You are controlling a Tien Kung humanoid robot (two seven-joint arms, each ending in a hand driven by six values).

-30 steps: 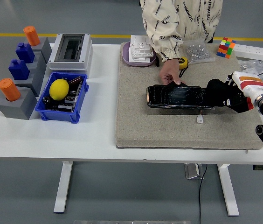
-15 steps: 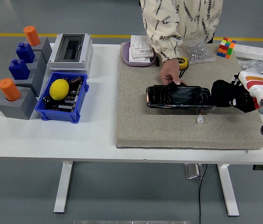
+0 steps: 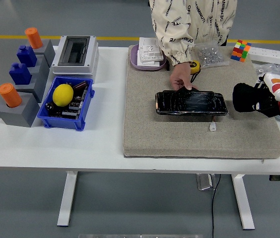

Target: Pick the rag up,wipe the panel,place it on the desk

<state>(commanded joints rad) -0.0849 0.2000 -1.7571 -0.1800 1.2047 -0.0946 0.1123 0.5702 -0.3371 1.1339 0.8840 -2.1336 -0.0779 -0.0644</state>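
Pinning the black panel (image 3: 191,103) at its far edge, the person's hand (image 3: 180,78) keeps it from sliding on the grey mat (image 3: 179,136) while you wipe; your right hand (image 3: 251,99) sits just off the panel's right end, fingers curled around a dark bundle — most likely the rag, though black on black you cannot tell for sure; open mat lies in front of and below the hand for setting it down — mind the small white connector (image 3: 213,127) and the mat's right edge.
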